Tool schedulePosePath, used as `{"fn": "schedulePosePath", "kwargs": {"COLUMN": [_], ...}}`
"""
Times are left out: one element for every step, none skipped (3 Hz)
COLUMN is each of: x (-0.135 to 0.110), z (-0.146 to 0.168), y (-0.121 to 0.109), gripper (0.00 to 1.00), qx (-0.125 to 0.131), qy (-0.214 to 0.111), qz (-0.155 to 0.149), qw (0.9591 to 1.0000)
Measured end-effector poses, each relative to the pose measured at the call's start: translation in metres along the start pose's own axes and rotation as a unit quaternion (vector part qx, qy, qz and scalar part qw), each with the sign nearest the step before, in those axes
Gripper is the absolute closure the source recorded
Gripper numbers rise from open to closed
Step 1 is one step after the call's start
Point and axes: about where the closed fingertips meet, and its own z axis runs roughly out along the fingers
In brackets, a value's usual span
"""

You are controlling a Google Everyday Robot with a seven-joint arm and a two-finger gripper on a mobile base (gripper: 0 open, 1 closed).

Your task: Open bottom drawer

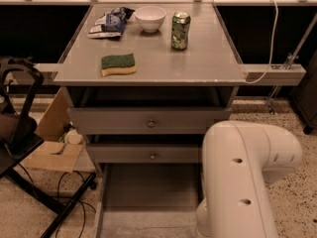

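The bottom drawer (pixel 148 187) stands pulled out toward me under the two upper grey drawer fronts. Its plain grey inner floor shows, and its left side wall (pixel 99 202) runs down to the frame's lower edge. Its front and knob are out of view below the frame. My white arm (pixel 242 177) fills the lower right and covers the drawer's right side. My gripper is not in view; it lies somewhere below the frame or behind the arm.
The top drawer (pixel 148 121) and middle drawer (pixel 148 153) are shut, each with a small knob. On the tabletop (pixel 198 58) lie a green sponge (pixel 118 63), a white bowl (pixel 150 18), a green can (pixel 181 30) and a snack bag (pixel 109 23). A black chair (pixel 20 133) and a cardboard box (pixel 52 150) stand on the left.
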Motion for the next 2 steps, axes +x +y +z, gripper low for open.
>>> {"fn": "schedulePosePath", "kwargs": {"x": [0.020,0.042], "z": [-0.045,-0.103], "y": [0.016,0.019], "gripper": [0.00,0.00], "qx": [0.014,0.052], "qy": [-0.025,-0.067], "qz": [-0.022,-0.019], "qw": [0.9994,0.9962]}}
